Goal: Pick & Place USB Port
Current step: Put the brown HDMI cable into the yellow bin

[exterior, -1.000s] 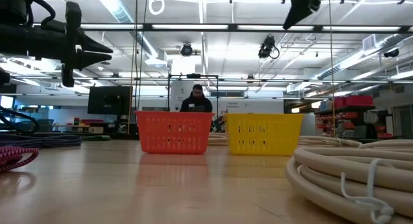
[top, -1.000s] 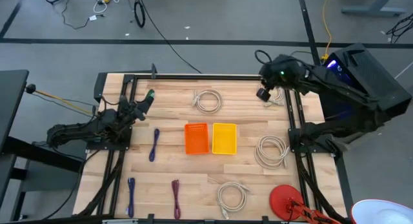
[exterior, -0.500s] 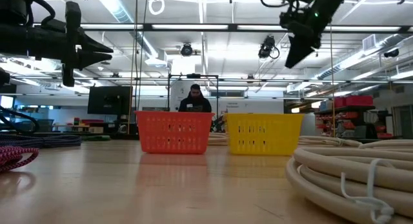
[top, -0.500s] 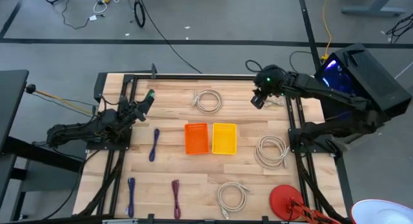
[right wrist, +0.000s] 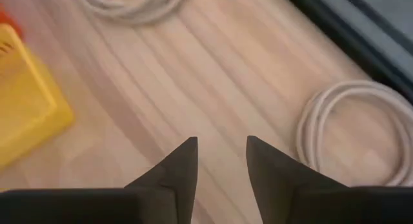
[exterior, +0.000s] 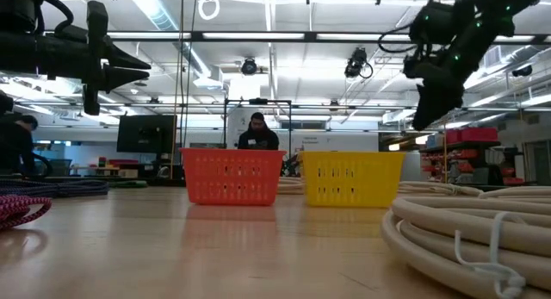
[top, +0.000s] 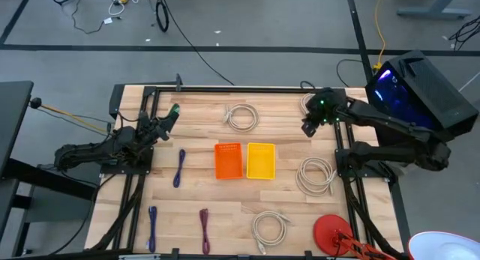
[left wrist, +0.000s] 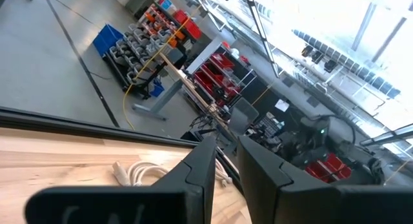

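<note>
Over the tabletop's (top: 285,114) far right corner, the right gripper (top: 308,127) hangs empty, fingers parted with bare wood showing between them in the right wrist view; half a second ago it stood farther in toward the middle of the far edge, and a second ago up by the corner rail, so the arm has swung out, then back and nearer the yellow bin (top: 260,160); my guess is it is searching for a cable, not yet committed to one. White coils lie close: one by the far corner (right wrist: 352,130), one beyond the bin (right wrist: 129,4), another right of the bin (top: 315,174); none is touched. Which of these counts as the USB piece I cannot tell; the dark cables (top: 179,168) lie well apart on the left. The orange bin (top: 228,160) sits just left of the yellow. The left gripper (top: 166,119) waits unmoved at the far left, fingers slightly apart, holding nothing; all cables lie as before.
</note>
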